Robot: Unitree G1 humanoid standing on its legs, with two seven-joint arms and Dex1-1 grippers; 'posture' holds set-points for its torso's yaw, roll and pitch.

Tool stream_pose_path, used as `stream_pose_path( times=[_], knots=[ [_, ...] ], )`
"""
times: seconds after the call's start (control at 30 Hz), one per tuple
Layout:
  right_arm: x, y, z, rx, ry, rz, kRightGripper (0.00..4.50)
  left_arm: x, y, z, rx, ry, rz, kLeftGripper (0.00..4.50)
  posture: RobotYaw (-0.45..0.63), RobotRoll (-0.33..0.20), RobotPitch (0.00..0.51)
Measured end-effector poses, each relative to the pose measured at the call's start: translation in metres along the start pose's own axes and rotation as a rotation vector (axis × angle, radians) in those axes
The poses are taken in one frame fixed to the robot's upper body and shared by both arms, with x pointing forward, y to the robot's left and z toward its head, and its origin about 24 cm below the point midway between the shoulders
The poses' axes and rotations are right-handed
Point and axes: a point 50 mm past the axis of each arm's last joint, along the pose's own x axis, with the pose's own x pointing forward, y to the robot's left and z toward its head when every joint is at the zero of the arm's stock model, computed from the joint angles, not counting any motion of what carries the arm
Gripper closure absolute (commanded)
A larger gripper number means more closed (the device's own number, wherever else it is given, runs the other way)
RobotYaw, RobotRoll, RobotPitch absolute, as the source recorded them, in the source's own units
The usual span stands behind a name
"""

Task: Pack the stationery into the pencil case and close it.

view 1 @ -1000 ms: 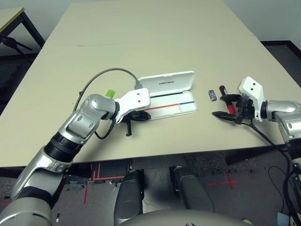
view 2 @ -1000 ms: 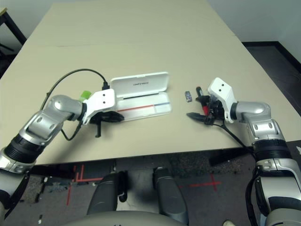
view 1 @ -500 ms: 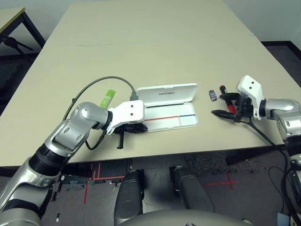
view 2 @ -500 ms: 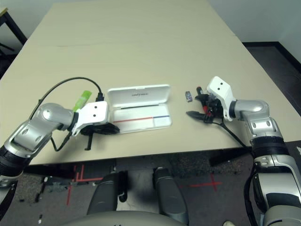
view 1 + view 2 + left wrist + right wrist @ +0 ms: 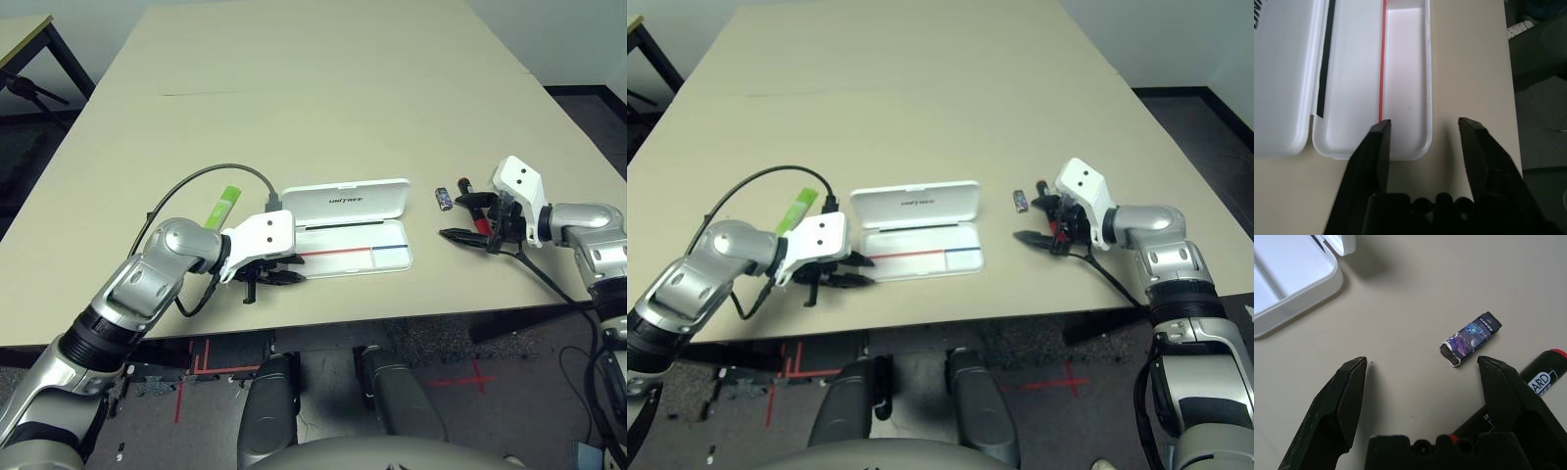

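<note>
Pencil case [image 5: 348, 223] lies open on the desk [image 5: 294, 88], lid folded back, tray bare apart from its red-and-blue line. Nothing has been packed yet.

Left tool [image 5: 277, 274] is seen at the case's near end, jaws parted to a moderate width and holding nothing; in the left wrist view one finger [image 5: 1374, 152] overlaps the tray's end rim, the other stands over bare desk just beside it. Lime-green marker [image 5: 224, 206] lies behind this tool, on the far side of its wrist, near the case's end and apart from the jaws.

Right tool [image 5: 468, 223] is spread wide and empty. Small grey-black block [image 5: 1470, 338] sits ahead of it between the two fingers, untouched; red marker [image 5: 1542, 373] lies beside the far finger, its body running under the tool.

Step judged in hand: case placement finished, pickup of the first item pending. Next move judged to call for the right tool to be advanced and lowered so the block sits squarely between the pads before closing; a small, low thing, easily nudged away. The left tool would need to be turned back toward the green marker.

Against the earlier frames: the case has been drawn toward the robot together with the left tool, uncovering more of the green marker, and the left jaws, then shut, are now parted. The right tool is unchanged.
</note>
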Motion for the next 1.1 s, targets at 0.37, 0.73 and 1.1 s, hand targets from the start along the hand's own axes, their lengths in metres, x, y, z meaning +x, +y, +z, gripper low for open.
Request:
stream_pose_path(
  times=[0.37, 0.73, 1.1],
  knots=[
    [-0.001, 0.005, 0.028, -0.015, -0.098, 0.062, 0.0, -0.031, 0.005, 0.007, 0.019, -0.086, 0.103, 0.01, -0.05, 0.0, 0.159],
    [-0.013, 0.007, 0.054, 0.063, -0.171, -0.039, 0.0, -0.07, 0.021, 0.001, -0.016, -0.247, 0.288, 0.01, -0.05, 0.0, 0.16],
    [-0.033, -0.002, 0.045, 0.291, 0.018, -0.224, 0.0, -0.07, 0.004, 0.017, 0.033, -0.304, 0.219, 0.01, -0.05, 0.0, 0.161]
  ],
)
